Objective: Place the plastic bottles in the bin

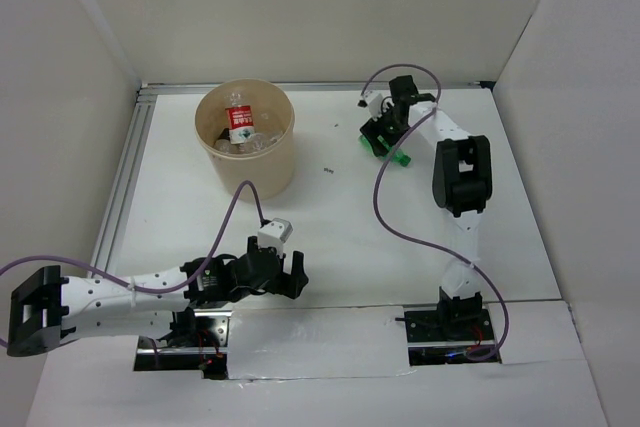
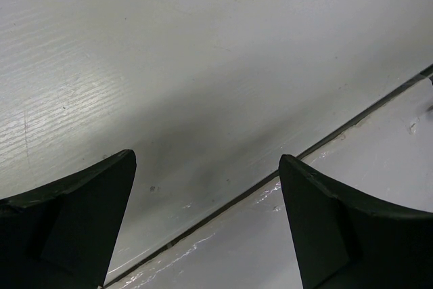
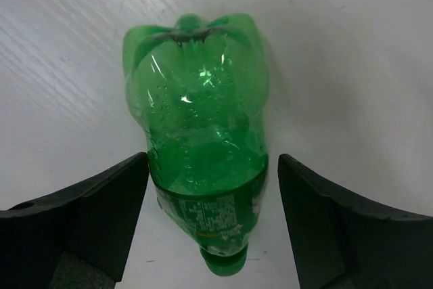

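Now, on the white table (image 1: 340,237), the beige bin (image 1: 245,175) at far left holds a red-labelled bottle (image 1: 240,125), the left gripper (image 2: 206,164) gapes wide near the front edge, and the right gripper (image 3: 212,167) straddles, unclamped, the lying green bottle (image 3: 199,126).

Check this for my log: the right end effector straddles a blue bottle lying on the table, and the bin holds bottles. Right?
Wrong colour: the right wrist view shows a green bottle. The right end effector does straddle it on the table, and the bin holds bottles.
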Robot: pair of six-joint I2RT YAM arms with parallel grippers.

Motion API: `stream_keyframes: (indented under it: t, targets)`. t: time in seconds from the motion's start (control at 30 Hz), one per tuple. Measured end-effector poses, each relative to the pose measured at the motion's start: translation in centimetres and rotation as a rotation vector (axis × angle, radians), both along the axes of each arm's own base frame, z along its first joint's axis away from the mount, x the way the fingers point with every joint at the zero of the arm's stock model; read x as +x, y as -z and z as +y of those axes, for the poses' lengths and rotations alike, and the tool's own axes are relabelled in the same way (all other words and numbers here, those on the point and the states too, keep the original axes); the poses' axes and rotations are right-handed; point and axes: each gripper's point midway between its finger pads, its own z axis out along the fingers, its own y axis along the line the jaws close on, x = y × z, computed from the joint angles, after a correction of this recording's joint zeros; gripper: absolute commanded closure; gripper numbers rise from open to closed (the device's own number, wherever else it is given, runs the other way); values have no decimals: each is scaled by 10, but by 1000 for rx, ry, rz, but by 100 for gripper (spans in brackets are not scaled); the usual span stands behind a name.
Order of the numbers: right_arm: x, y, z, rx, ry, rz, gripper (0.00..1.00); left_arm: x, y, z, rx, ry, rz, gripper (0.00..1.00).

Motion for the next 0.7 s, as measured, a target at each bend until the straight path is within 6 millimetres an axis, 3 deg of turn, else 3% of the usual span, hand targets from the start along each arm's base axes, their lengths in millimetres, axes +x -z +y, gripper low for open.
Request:
stream_keyframes:
  t: [0.1, 0.13, 0.17, 0.23, 0.37, 0.43, 0.5, 0.57, 0.63, 0.7]
  targets:
    - [-9, 20, -3, -23, -13, 44, 44, 0, 0, 0, 0, -2, 3, 0]
    - [-9, 21, -3, -23, -16, 43, 51, -1, 1, 1, 2, -4, 6, 0]
    - [-9, 19, -3, -19, -19, 39, 65, -1, 2, 1, 2, -8, 11, 0]
    - [-11, 20, -1, -10, -30, 44, 78, -1, 2, 2, 3, -12, 16, 0]
    - [-21, 15, 7, 38, -69, 81, 86, -3, 0, 2, 0, -12, 16, 0]
    - [-24, 1, 17, 87, -98, 100, 86, -4, -4, 3, -14, -14, 10, 0]
    - [-17, -33, 32, 167, -135, 62, 86, -5, -9, 2, -40, -18, 10, 0]
    - [0, -89, 52, 258, -174, -58, 87, -4, -14, 1, -61, -23, 4, 0]
    - [-1, -163, 74, 360, -209, -204, 87, -4, -18, 1, -75, -28, -3, 0]
    - [-19, -245, 104, 459, -268, -367, 85, -4, -21, 1, -85, -25, -7, 0]
